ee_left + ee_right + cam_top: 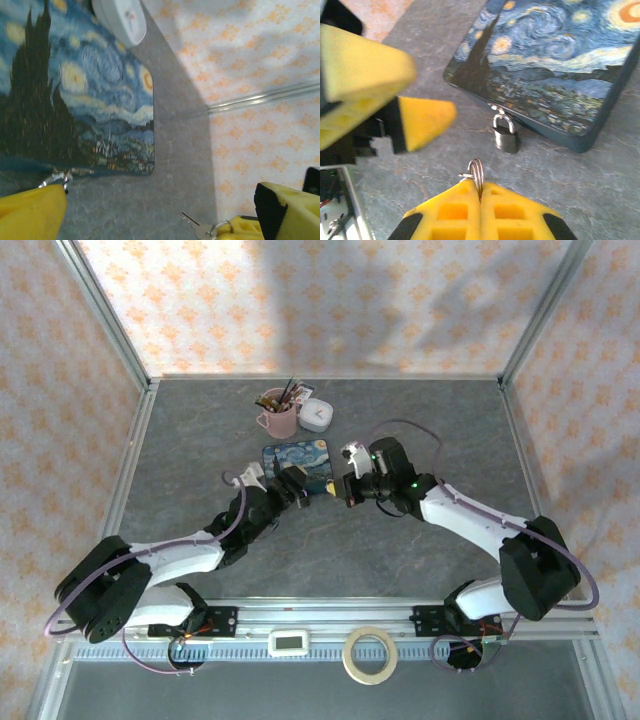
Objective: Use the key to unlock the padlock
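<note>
**Top view.** One blue tin (296, 462) with a Starry Night print on the lid lies mid-table. Beyond the tin stand one pink mug (277, 420) of brushes and one white rounded object (316, 415). The left gripper (294, 487) sits at the tin's near left corner. The right gripper (350, 490) sits just beside the tin's right end. Well nearer than the tin, on the front rail, lie one tape roll (368, 653) and one small white device (291, 642). Its display is too small to read.

**Right wrist view.** This view adds one padlock (506, 136), with a dark body and a silver shackle. It hangs at the tin's side wall, shackle closed. The right gripper's fingers are pressed fully together on the key (476, 171), gripped by its split ring. The ring is near the padlock but apart from it. The left gripper's two yellow fingers stand spread wide with nothing between them.

**Left wrist view.** This view adds one key blade projecting from the ring, off the tin's corner.

No lettering on the tin is legible.
</note>
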You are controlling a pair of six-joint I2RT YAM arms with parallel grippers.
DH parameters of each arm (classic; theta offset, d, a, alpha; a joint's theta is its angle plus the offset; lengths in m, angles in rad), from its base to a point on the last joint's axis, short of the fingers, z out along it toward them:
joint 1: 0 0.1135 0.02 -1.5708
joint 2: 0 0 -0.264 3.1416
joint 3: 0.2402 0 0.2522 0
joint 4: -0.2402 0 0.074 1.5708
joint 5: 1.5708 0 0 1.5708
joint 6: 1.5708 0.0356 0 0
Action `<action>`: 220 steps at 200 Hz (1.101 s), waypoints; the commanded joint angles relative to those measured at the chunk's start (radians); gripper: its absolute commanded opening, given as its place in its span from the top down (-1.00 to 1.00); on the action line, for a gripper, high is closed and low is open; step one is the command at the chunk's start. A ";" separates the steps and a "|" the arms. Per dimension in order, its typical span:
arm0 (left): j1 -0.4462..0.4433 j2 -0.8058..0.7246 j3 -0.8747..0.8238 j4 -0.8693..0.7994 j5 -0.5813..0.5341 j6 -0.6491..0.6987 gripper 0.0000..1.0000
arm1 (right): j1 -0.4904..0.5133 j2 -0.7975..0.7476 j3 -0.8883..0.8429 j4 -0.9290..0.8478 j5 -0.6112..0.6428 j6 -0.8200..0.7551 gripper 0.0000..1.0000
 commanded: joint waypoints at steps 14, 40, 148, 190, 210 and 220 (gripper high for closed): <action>-0.041 0.076 0.066 0.154 -0.002 -0.222 -0.91 | 0.001 -0.025 -0.025 0.107 -0.081 0.041 1.00; -0.054 0.100 0.088 0.175 -0.006 -0.274 -0.92 | 0.002 -0.030 -0.039 0.160 -0.105 0.067 1.00; -0.053 0.153 0.083 0.308 0.033 -0.387 -0.91 | 0.024 0.017 -0.044 0.302 -0.167 0.102 1.00; -0.054 0.141 0.073 0.327 0.024 -0.391 -0.83 | 0.037 0.036 -0.067 0.293 -0.164 0.100 1.00; -0.054 0.125 0.064 0.323 0.013 -0.388 -0.79 | 0.037 0.023 -0.078 0.274 -0.157 0.091 1.00; -0.054 0.117 0.058 0.318 0.005 -0.384 -0.74 | 0.037 0.018 -0.080 0.259 -0.151 0.082 1.00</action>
